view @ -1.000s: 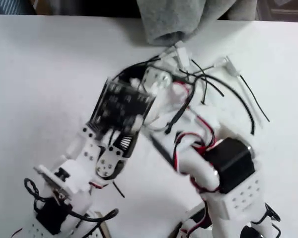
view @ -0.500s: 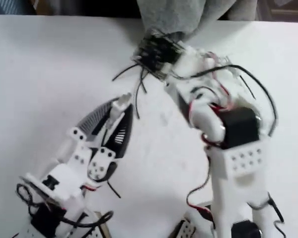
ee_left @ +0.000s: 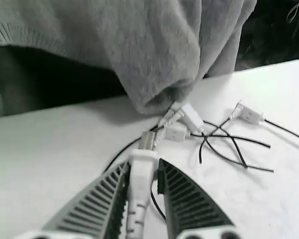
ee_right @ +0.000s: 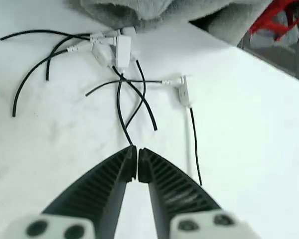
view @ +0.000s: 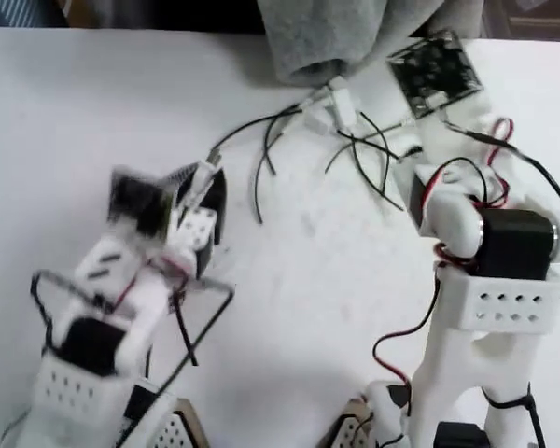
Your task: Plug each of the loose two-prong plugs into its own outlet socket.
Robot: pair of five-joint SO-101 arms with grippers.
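Note:
My left gripper [ee_left: 142, 172] is shut on a white two-prong plug [ee_left: 139, 167], prongs pointing away toward the far edge. In the high view this plug [view: 203, 174] sits at the left gripper [view: 203, 182], left of the table's middle, with its black cord [view: 252, 126] trailing back toward me. A cluster of white plugs and sockets [ee_left: 182, 122] [view: 327, 112] [ee_right: 112, 47] lies by the far edge among loose black cords. One more white plug [ee_left: 249, 114] [ee_right: 184, 92] lies apart to the right. My right gripper [ee_right: 135, 152] is shut on nothing, above bare table short of the cords.
A grey knitted cloth [view: 327, 37] [ee_left: 139, 50] hangs over the far table edge right behind the cluster. The right arm [view: 490, 252] stands tall at the right side, its wrist board [view: 434, 70] over the far right. Bare white table [view: 308, 280] spreads between the arms.
The right arm has swung from the table's middle out to the far right. The left arm has drawn back to the left with the plug in its gripper.

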